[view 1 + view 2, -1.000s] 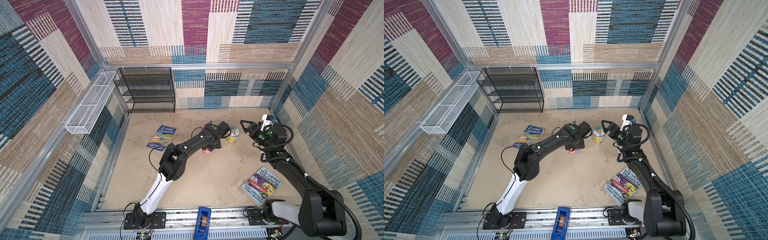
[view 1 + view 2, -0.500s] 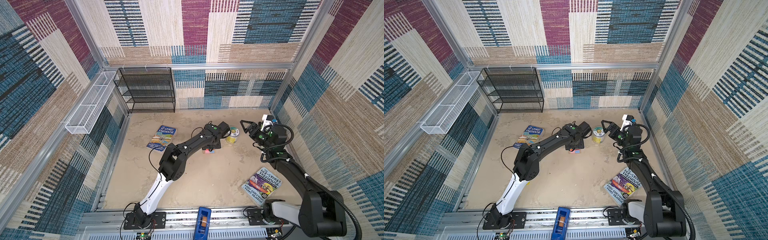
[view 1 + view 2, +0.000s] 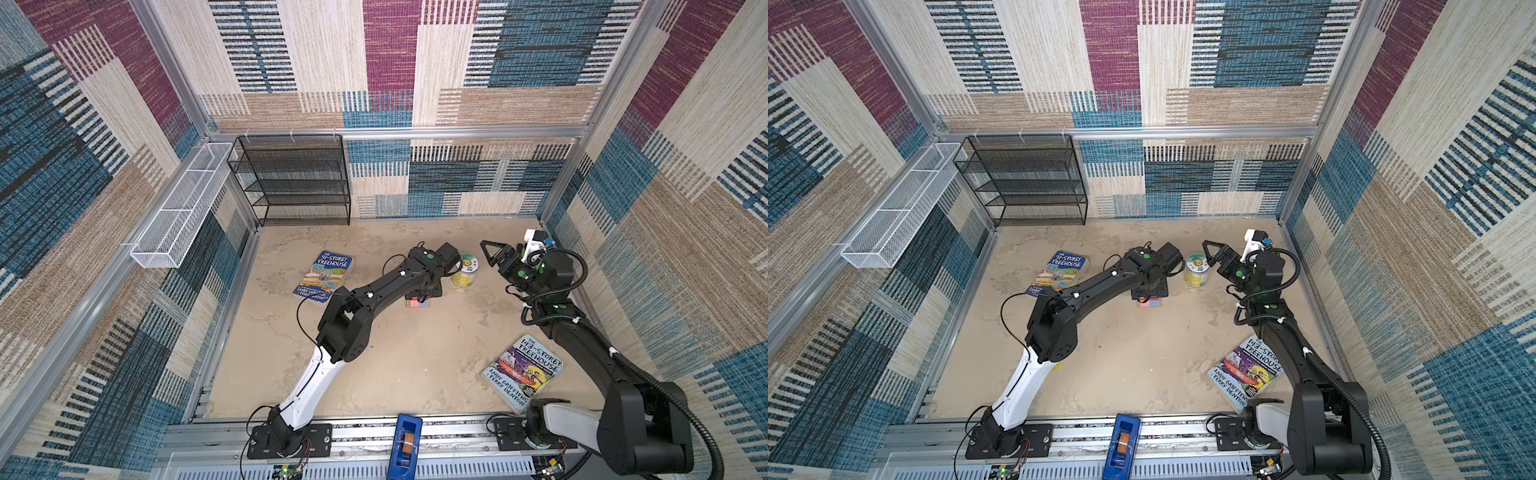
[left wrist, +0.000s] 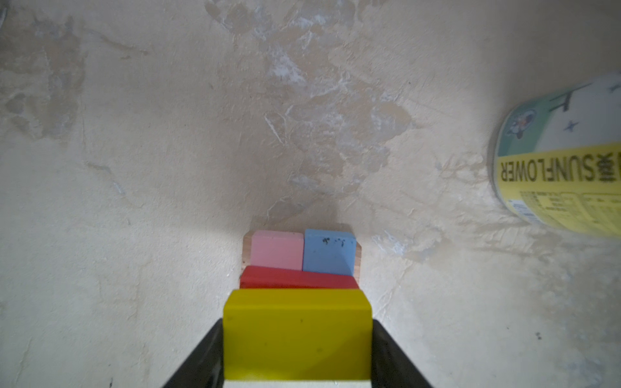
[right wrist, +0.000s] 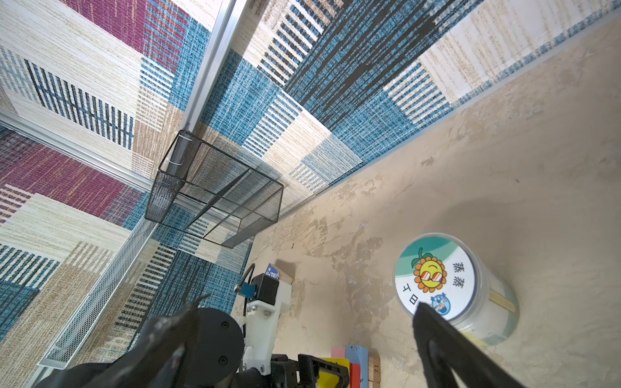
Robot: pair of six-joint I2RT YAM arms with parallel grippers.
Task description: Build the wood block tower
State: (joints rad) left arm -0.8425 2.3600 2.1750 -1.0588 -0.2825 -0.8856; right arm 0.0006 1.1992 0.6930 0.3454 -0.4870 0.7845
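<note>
Left end effector grips the yellow block.

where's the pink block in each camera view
Top view: pink block mid-floor, poking out just below the left arm's wrist, light blue block at its right.
Top view: same spot.
Left wrist: just beyond the red block and yellow block, beside the light blue.
Right wrist: tiny, beside the light blue, near the jar.
Shared landmark: sunflower jar, in all four views.
</note>
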